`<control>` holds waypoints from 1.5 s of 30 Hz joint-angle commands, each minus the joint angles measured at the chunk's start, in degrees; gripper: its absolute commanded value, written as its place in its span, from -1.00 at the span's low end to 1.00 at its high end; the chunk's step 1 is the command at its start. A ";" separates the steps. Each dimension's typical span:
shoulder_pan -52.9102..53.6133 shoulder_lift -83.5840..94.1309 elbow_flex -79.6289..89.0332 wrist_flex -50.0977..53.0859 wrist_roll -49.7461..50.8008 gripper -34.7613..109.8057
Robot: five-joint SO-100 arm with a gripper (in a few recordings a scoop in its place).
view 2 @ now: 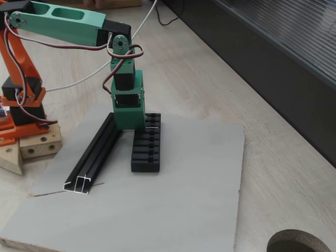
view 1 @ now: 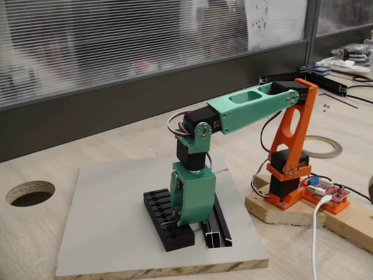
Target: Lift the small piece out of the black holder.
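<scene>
We find the green gripper (view 1: 176, 220) pointing straight down onto the black holder (view 1: 167, 219), at the end of the slotted block nearer the arm's base (view 1: 289, 189). In one fixed view a thin pale sliver, likely the small piece (view 2: 152, 127), shows at the gripper's lower edge over a slot a little below the top one (view 2: 153, 122); whether the fingers touch it we cannot tell. How far the jaws stand apart is hidden by the gripper's body in both fixed views.

The holder lies on a grey board (view 1: 111, 233), with a black channel rail (view 1: 217, 230) just beside it, roughly parallel. The board rests on a pale wooden table (view 1: 70, 157) with a round hole (view 1: 30, 193) cut through it. Behind runs a dark wall (view 1: 116, 99) under ribbed glazing (view 1: 87, 41).

One fixed view shows the rail's pale cut end (view 2: 77, 184) and the holder's full slot row (view 2: 148, 147); the other shows the red circuit board (view 1: 326, 191), a tape roll (view 1: 323, 147) and clutter at the table's far end.
</scene>
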 commanded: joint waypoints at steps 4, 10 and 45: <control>-0.70 1.93 0.09 1.14 0.97 -0.17; -0.70 1.93 -0.09 1.14 0.70 -0.17; 2.81 1.93 0.00 1.14 0.79 -0.36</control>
